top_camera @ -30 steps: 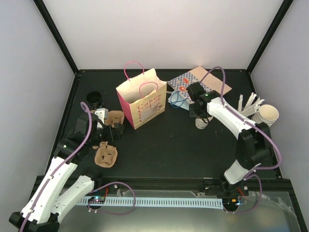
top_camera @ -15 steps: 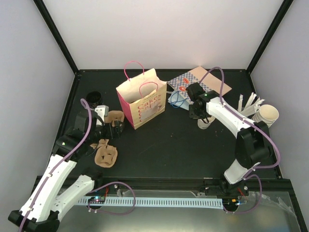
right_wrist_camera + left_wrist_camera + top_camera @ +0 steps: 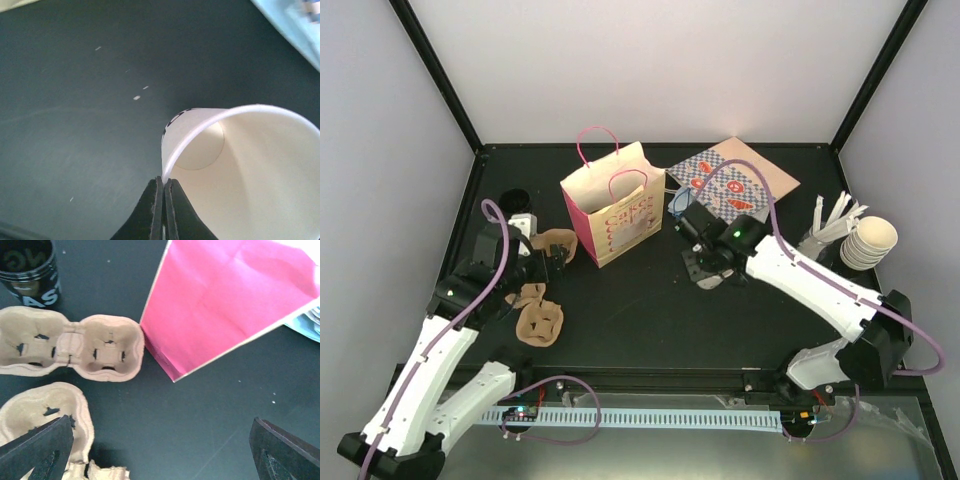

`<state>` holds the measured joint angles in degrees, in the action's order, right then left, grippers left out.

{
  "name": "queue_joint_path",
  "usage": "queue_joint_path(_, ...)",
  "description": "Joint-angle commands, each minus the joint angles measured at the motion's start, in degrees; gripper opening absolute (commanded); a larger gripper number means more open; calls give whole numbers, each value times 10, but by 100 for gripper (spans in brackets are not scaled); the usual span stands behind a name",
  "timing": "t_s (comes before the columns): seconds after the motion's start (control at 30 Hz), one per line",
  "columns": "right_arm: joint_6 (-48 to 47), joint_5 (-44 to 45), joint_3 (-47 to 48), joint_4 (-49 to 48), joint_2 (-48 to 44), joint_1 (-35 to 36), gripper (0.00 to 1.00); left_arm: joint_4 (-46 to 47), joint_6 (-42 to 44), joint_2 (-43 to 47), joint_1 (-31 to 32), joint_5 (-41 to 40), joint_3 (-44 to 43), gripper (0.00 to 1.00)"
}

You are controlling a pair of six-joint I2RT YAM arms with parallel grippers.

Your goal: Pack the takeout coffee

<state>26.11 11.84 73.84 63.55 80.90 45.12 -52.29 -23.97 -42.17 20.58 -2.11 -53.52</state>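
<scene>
Right arm has swung left and nearer, bringing the small white paper cup [image 3: 235, 160] toward the pink paper bag [image 3: 612, 205].
The right gripper [image 3: 163, 186] is pinched narrow on the cup's rim; the cup sits tilted, right of the bag and outside it, so insertion and release remain. The left gripper [image 3: 160, 450] is spread wide and empty. Count: one white cup, one bag, two brown pulp cup carriers [image 3: 70, 347], one black cup [image 3: 27, 270], one stack of cream cups [image 3: 870, 240].

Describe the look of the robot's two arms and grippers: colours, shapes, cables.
Both the left arm and right arm have smooth white links, black joints and a purple cable looping alongside. The left gripper has broad, black wedge fingers; the right gripper shows slim, black, tapered ones.
</scene>
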Motion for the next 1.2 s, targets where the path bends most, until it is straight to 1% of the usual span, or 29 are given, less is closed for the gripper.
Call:
queue_joint_path(0.0,25,-28,3,22,-2,63,3,-14,7,-14,-19,-45,-31,99)
queue_joint_path(0.07,30,-33,0,15,9,84,3,-16,8,-18,-31,-46,-27,99)
queue_joint_path(0.2,35,-11,8,11,38,119,3,-14,9,-20,-50,-44,-19,99)
queue_joint_path(0.47,36,4,-17,-29,55,138,4,-5,19,-27,-85,-39,7,99)
queue_joint_path(0.6,33,15,-23,-35,54,141,21,10,31,-35,-113,-23,11,99)
queue_joint_path(0.73,26,13,-37,-49,42,141,23,9,48,-66,-152,-10,-4,99)
queue_joint_path(0.87,15,14,-24,-42,23,141,24,5,44,-74,-181,0,-19,99)
queue_joint_path(0.97,-2,21,-13,-40,-3,140,24,3,41,-75,-201,-18,-28,99)
queue_joint_path(1.07,-12,34,1,-32,-18,139,24,-6,44,-95,-220,-95,-40,99)
queue_joint_path(1.1,-16,33,7,-27,-22,138,24,-13,44,-104,-233,-110,-46,99)
queue_joint_path(1.17,-24,30,14,-23,-34,138,24,-13,34,-114,-272,-110,-49,99)
